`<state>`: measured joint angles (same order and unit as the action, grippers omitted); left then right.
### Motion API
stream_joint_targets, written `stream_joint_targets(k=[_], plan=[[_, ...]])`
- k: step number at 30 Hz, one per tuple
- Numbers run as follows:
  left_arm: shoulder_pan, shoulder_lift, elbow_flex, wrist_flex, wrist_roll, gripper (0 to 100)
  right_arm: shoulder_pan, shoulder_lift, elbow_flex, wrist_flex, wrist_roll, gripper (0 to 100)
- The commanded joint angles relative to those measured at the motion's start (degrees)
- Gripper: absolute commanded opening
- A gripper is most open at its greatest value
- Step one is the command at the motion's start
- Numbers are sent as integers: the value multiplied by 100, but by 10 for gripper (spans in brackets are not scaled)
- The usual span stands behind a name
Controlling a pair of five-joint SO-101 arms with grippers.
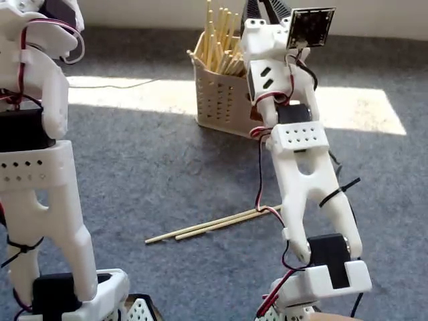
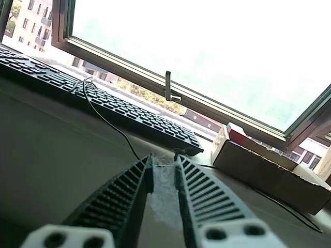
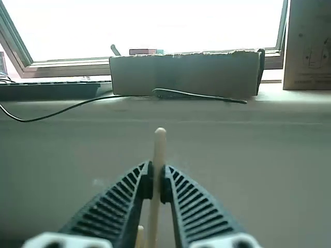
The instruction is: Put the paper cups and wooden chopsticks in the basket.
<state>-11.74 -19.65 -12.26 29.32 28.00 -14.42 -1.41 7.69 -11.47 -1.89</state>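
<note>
A beige slotted basket (image 1: 224,100) stands on the grey carpet at the back, with several wooden chopsticks (image 1: 221,40) upright in it. Two more chopsticks (image 1: 214,224) lie flat on the carpet in front of it. The right arm stretches over the basket, its gripper (image 1: 264,10) just behind the rim. In the right wrist view that gripper (image 3: 156,173) is shut on one upright chopstick (image 3: 160,142), whose tip sticks out past the fingertips. The left arm (image 1: 33,167) stands at the left edge. Its gripper (image 2: 164,157) points up toward a window, partly open with nothing in it.
A wall rises behind the basket with a windowsill above it. On the sill lie a black keyboard (image 2: 103,98), a thin cable (image 2: 111,121) and a cardboard box (image 3: 186,72). A sunlit strip (image 1: 354,110) crosses the carpet beside the basket.
</note>
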Motion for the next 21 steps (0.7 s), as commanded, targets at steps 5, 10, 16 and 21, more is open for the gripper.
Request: stream_joint_targets(k=[5, 10, 16, 21], plan=[[31, -251, -224, 0, 53, 88, 13, -92, 180, -119, -9, 6], [31, -251, -224, 0, 53, 88, -13, -145, 303, -110, -9, 59], [119, -251, -224, 0, 53, 88, -13, -163, 303, -110, -18, 195], [119, -251, -224, 0, 53, 88, -13, -611, 347, -57, -18, 176]])
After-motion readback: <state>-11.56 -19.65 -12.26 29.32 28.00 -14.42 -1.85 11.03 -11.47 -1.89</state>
